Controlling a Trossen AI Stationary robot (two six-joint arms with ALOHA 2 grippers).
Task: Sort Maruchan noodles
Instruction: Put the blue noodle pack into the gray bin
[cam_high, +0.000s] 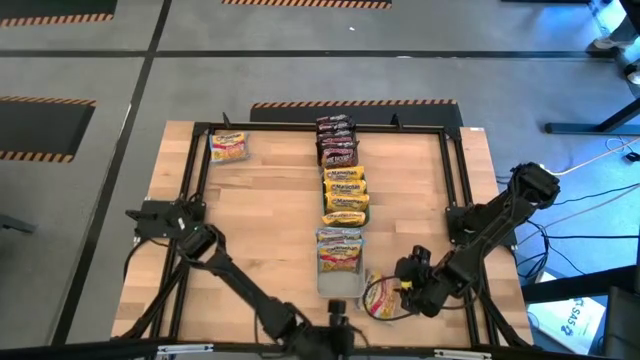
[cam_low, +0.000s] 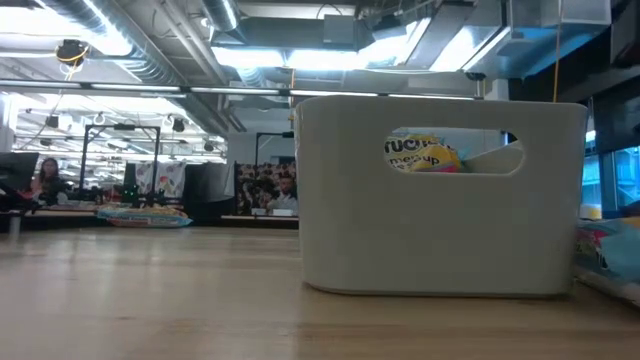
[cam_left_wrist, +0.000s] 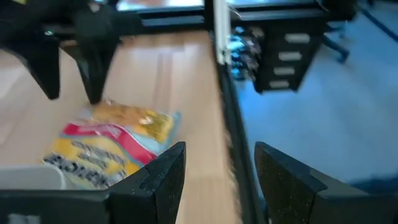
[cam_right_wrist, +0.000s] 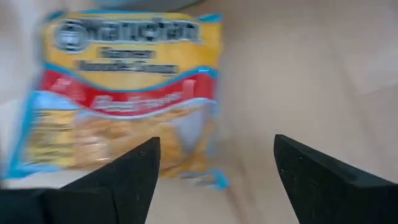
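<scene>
Right wrist view: right gripper (cam_right_wrist: 214, 180) fingers spread wide, empty; yellow noodle packet (cam_right_wrist: 127, 93) flat on table just ahead of fingertips, off toward one finger. Judgement: centre over packet, straddle short edges, descend before closing. Left gripper (cam_left_wrist: 217, 180) partly open, empty.

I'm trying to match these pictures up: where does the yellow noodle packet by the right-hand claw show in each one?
High view: the yellow packet lies near the table's front right, at the right gripper.
Low view: perhaps the colourful bit at the right edge; cannot tell.
Left wrist view: lower left.
Right wrist view: upper left, large.
Shared landmark: the pale tray beside it, also in the low view.
</scene>
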